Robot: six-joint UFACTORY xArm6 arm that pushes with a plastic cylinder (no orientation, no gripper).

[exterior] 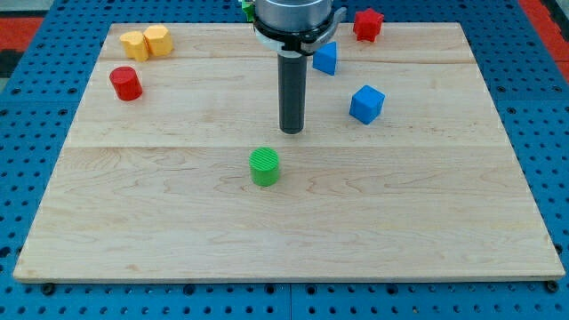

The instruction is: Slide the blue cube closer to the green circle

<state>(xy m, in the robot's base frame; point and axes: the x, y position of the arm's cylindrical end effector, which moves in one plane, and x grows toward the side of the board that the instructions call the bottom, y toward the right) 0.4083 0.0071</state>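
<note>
The blue cube [366, 104] sits on the wooden board right of centre. The green circle [264, 166], a short green cylinder, stands near the board's middle, to the lower left of the cube. My tip [292, 132] is the end of the dark rod, down on the board between them: just above and right of the green circle, and left of and slightly below the blue cube. It touches neither.
A second blue block [325, 59] lies by the rod's upper right. A red star-like block [367, 24] is at the top right. Two yellow blocks [146, 42] and a red cylinder [125, 83] are at the top left. A green block [245, 5] peeks out behind the arm.
</note>
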